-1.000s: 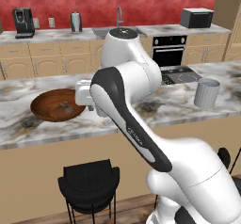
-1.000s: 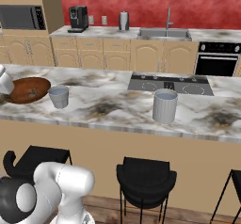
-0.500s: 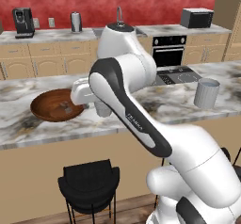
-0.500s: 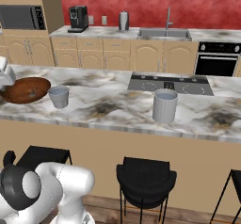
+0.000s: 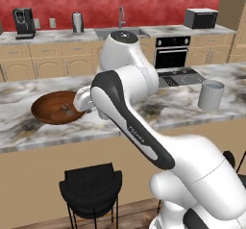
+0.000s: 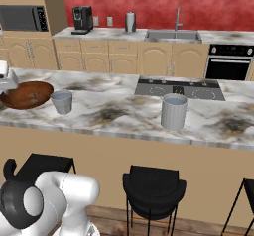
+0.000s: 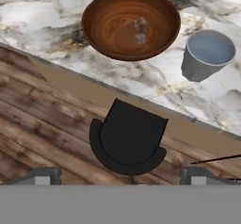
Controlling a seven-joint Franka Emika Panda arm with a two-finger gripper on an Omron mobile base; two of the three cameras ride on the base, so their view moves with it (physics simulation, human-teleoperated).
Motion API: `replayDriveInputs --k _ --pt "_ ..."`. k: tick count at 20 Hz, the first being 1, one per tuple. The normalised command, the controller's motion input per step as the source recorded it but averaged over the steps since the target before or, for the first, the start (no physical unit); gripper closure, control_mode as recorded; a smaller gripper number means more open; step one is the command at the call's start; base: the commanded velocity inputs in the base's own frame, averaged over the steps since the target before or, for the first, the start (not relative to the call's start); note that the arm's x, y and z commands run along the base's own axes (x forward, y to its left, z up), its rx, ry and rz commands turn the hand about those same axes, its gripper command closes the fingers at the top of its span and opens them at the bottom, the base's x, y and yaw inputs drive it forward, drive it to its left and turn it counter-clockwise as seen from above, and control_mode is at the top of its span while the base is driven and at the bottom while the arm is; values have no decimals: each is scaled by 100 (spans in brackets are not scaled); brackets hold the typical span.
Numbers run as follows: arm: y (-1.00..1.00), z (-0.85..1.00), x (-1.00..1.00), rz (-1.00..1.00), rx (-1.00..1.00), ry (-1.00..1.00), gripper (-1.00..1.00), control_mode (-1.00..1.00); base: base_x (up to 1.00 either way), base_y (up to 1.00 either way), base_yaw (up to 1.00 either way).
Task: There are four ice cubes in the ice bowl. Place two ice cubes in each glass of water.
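The dark wooden ice bowl [image 5: 52,108] [image 6: 27,94] [image 7: 131,23] rests on the marble counter. A small cluster of pale ice cubes [image 7: 139,32] lies near its middle. The shorter glass of water [image 6: 62,101] [image 7: 207,53] stands just beside the bowl; the taller glass of water [image 5: 211,95] [image 6: 174,111] stands far along the counter. My gripper [image 5: 72,110] [image 7: 121,176] hovers by the bowl's rim, apart from the cubes. It is open, fingertips [image 7: 44,175] spread wide, with nothing between them.
A black stool [image 7: 128,137] [image 5: 91,187] stands on the wood floor below the counter's near edge, and another stool [image 6: 154,185] stands farther along. A cooktop [image 6: 178,87] is set into the counter behind the taller glass.
My arm's upper links have swung a little and the hand has drifted slightly toward the bowl. Bowl, glasses and cubes have not moved.
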Motion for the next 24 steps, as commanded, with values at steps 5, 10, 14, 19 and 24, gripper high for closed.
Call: replayDriveInputs --k 5,10,14,19,24 --pt "0 -11 40 3 0 1 -100 -100 0 0 0" --pt "0 -18 38 1 -2 0 -100 -100 0 0 0" --pt "7 -24 39 2 -8 1 -100 -100 0 0 0" --pt "2 -18 39 2 -5 0 -100 -100 0 0 0" --pt "12 -13 45 5 -3 2 -100 -100 0 0 0"
